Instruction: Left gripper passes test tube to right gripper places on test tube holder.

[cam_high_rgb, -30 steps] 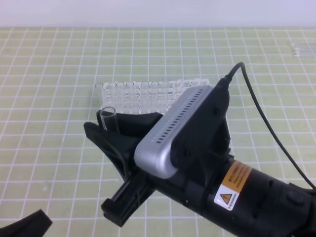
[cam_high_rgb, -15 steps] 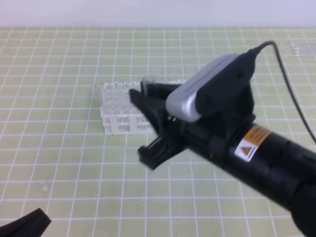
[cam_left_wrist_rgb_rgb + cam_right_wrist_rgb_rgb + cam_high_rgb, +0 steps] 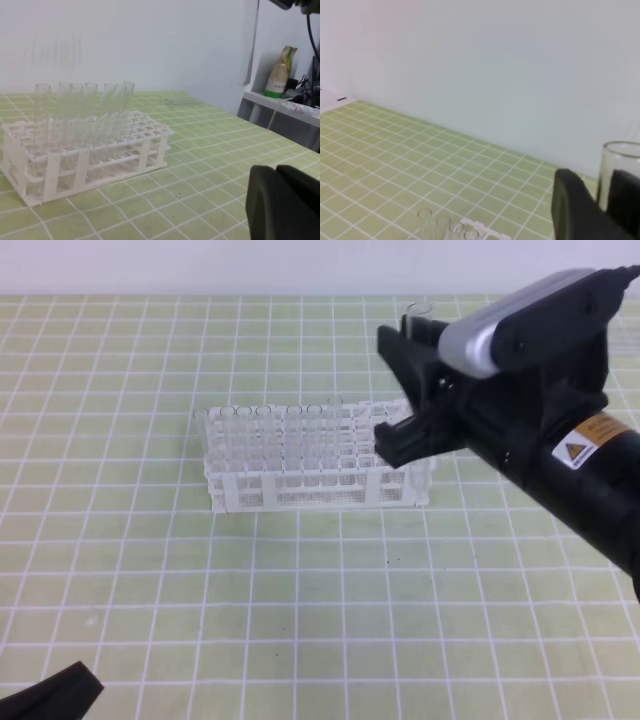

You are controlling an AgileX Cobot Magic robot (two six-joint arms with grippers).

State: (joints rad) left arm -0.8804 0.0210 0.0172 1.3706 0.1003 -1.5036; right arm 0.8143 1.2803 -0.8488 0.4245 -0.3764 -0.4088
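My right gripper (image 3: 405,340) hangs above the right end of the test tube holder (image 3: 245,490), shut on the test tube. Only the tube's open rim (image 3: 418,310) shows above the claw. The right wrist view has the clear test tube (image 3: 619,170) standing upright between the dark fingers (image 3: 572,210), with rims of racked tubes (image 3: 445,222) below. The white test tube holder (image 3: 150,132) carries several tubes in its front row. My left gripper (image 3: 50,695) sits low at the bottom left corner, far from the rack. Its fingers (image 3: 265,205) lie close together and hold nothing.
A few loose glass tubes (image 3: 182,101) lie on the green gridded mat behind the rack. To the right, a side shelf (image 3: 285,105) off the table carries a bag (image 3: 280,72) and cables. A plain white wall backs the table.
My right gripper has carried the test tube from the lower middle up and to the right, uncovering the rack. It now stands over the rack's right end. The left gripper has not moved.
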